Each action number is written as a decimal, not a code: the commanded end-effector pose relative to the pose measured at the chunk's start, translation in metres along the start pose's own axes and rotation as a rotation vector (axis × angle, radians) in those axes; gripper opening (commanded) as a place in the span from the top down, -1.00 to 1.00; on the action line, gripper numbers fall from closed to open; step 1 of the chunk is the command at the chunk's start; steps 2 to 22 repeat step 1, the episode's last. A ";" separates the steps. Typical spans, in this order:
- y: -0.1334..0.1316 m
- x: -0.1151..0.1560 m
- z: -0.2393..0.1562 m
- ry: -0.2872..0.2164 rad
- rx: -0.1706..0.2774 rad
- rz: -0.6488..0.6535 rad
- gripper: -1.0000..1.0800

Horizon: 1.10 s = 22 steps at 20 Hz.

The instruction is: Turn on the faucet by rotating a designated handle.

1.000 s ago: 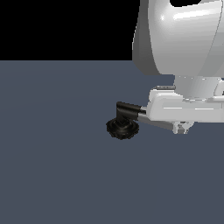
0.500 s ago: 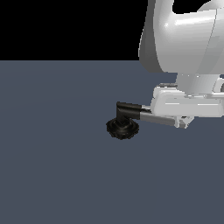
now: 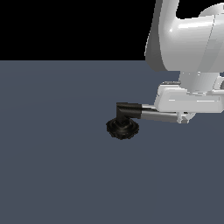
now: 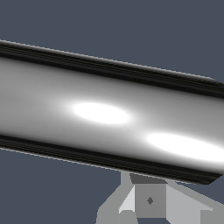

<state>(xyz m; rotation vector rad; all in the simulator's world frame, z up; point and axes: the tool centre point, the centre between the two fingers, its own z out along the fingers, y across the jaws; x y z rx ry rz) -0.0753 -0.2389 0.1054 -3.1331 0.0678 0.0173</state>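
Observation:
The faucet (image 3: 123,127) stands on the grey floor on a black ribbed round base, and a black elbow (image 3: 127,110) rises from it. The handle (image 3: 159,116), a shiny metallic bar, runs from the elbow toward the exterior view's right. My white gripper (image 3: 184,118) sits over the bar's far end, its fingers down against the end. In the wrist view the handle (image 4: 109,116) fills the frame very close. The gripper (image 4: 148,202) shows there as one joined block, shut, with nothing between its fingers.
A flat dark grey floor (image 3: 57,175) surrounds the faucet. My large white arm (image 3: 188,39) rises above the gripper at the exterior view's upper right.
My arm and gripper have shifted toward the exterior view's right along the bar, uncovering more of the handle. The faucet's base has stayed in place.

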 end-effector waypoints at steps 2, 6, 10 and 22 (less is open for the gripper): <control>0.010 0.007 -0.003 0.011 -0.007 0.008 1.00; 0.010 0.007 -0.003 0.011 -0.007 0.008 1.00; 0.010 0.007 -0.003 0.011 -0.007 0.008 1.00; 0.010 0.007 -0.003 0.011 -0.007 0.008 1.00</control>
